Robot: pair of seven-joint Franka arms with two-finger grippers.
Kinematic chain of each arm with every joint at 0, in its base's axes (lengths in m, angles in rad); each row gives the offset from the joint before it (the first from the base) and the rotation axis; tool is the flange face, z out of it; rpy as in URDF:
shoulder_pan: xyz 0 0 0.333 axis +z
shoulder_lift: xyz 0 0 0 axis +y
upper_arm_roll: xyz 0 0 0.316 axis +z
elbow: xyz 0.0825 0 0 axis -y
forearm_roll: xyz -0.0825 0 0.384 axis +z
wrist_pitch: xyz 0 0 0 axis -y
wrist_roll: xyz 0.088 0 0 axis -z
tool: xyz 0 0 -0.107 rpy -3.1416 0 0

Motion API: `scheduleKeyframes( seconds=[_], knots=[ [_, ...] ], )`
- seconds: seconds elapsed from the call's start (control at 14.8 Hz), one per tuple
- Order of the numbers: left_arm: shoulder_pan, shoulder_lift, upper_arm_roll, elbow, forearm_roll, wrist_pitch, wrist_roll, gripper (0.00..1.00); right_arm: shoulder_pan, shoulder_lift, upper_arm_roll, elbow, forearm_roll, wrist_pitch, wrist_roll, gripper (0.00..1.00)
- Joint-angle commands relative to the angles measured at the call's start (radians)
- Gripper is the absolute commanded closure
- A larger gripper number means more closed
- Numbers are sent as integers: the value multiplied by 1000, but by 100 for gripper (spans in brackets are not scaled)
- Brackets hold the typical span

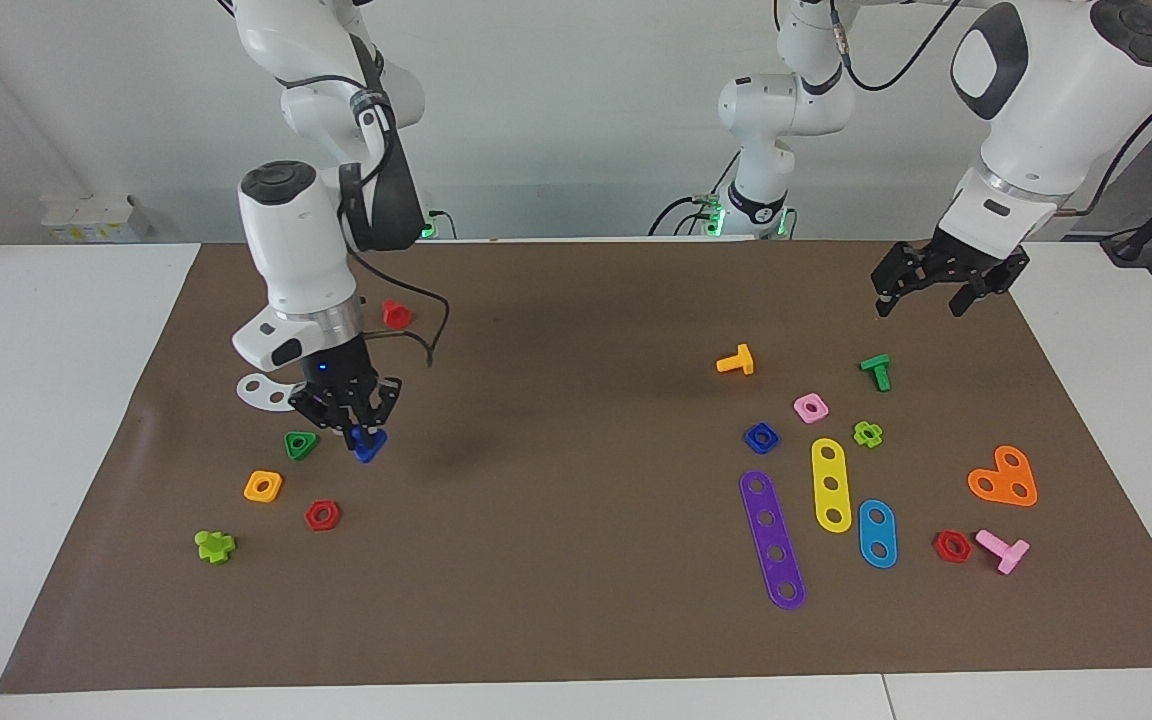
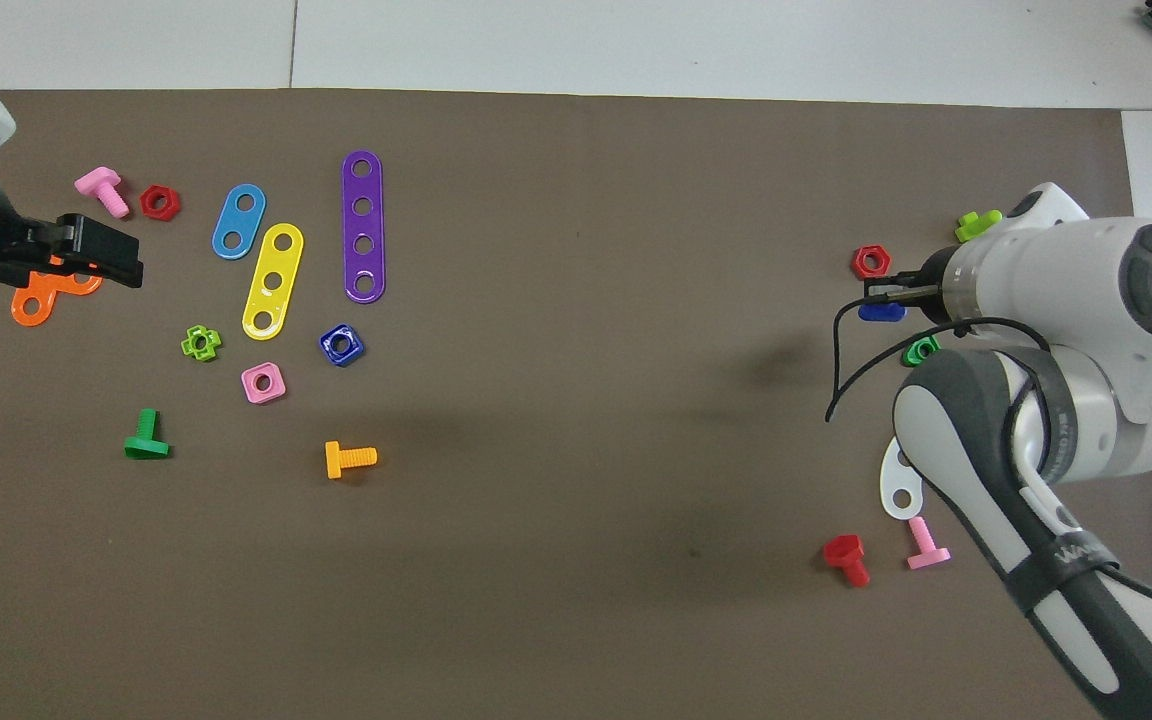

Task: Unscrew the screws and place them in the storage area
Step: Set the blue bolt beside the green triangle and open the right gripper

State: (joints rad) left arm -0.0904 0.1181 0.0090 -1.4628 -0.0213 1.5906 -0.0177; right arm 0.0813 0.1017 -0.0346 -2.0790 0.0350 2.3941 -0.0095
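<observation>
Blue screw (image 1: 369, 446) hangs pinched in the right gripper (image 1: 360, 430) just beside the green triangle (image 1: 301, 445) — directly above the storage area (image 1: 376, 520) — while the left gripper (image 1: 921, 300) waits, fingers spread.

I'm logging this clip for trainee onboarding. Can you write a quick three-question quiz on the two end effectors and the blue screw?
1. True or false: the right end effector is shut on the blue screw.
2. Which piece lies closest beside the blue screw? A) green triangle B) purple strip C) orange T-bolt
3. Fill in: the left end effector, waiting over its own arm's end of the mat, has its fingers ___.

Key: 1 true; 2 A; 3 open.
</observation>
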Motion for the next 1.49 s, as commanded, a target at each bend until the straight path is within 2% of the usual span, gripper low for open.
scheduleKeyframes(
  seconds=[0.0,0.14,0.34,0.47,0.68,0.74,0.81,0.88,0.95,1.08,1.28,1.42],
  knots=[
    [12,-34,-4,-48,15,23,11,0,-40,-34,19,-156,40,142,-52,100],
    [12,-34,-4,-48,15,20,10,0,-41,-16,19,-211,45,242,-52,100],
    [21,-38,0,-59,14,14,8,0,-44,10,19,-214,45,266,-52,100],
    [23,-43,0,-64,14,22,4,0,-44,48,19,-217,45,342,-50,100],
    [24,-43,2,-64,14,19,4,0,-41,78,19,-210,45,385,-41,98],
    [24,-43,2,-64,14,19,4,0,-41,78,19,-208,45,387,-38,59],
    [24,-43,2,-64,14,19,4,0,-43,78,19,-207,45,387,-32,6],
    [24,-43,0,-64,14,19,4,0,-41,78,19,-199,46,387,-15,0],
    [24,-43,2,-64,14,19,4,0,-35,73,19,-172,46,372,18,0],
    [24,-43,2,-64,14,19,4,0,-34,23,15,-101,48,236,49,0],
    [24,-43,2,-64,14,19,4,0,-40,-42,-13,90,28,-129,51,0],
    [24,-43,2,-64,14,19,4,0,-57,-59,-33,231,-32,-357,63,0]
  ],
)
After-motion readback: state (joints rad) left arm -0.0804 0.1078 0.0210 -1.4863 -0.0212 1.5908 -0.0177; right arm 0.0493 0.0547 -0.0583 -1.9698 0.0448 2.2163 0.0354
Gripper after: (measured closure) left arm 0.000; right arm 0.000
